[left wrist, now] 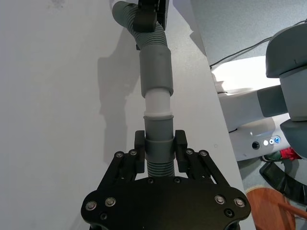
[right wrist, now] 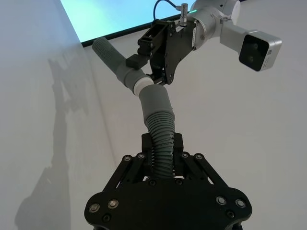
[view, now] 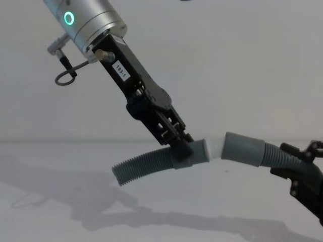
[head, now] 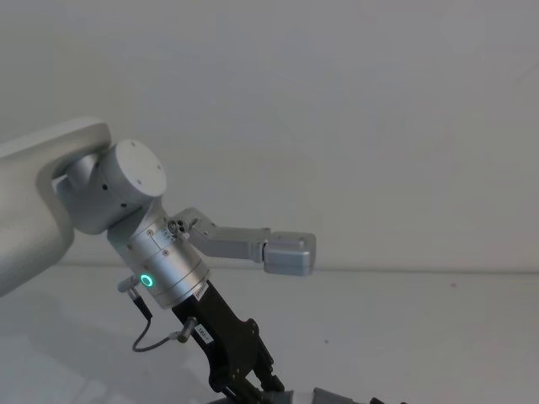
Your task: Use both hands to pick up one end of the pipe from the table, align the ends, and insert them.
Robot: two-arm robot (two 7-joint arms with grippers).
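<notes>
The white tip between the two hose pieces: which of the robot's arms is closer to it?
Left. The left end effector clamps the grey collar right behind the white tip; the right end effector grips the other hose piece's ribbed body, beyond the socket cuff.

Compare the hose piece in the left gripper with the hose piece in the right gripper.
The left gripper clamps its hose piece on the smooth grey collar; the right gripper clamps its hose piece on the ribbed body. The left piece ends in a narrow white tip; the right piece ends in a wider grey socket cuff. The tip meets the cuff's mouth but mostly still shows. Both are grey, ribbed and held above the table.
</notes>
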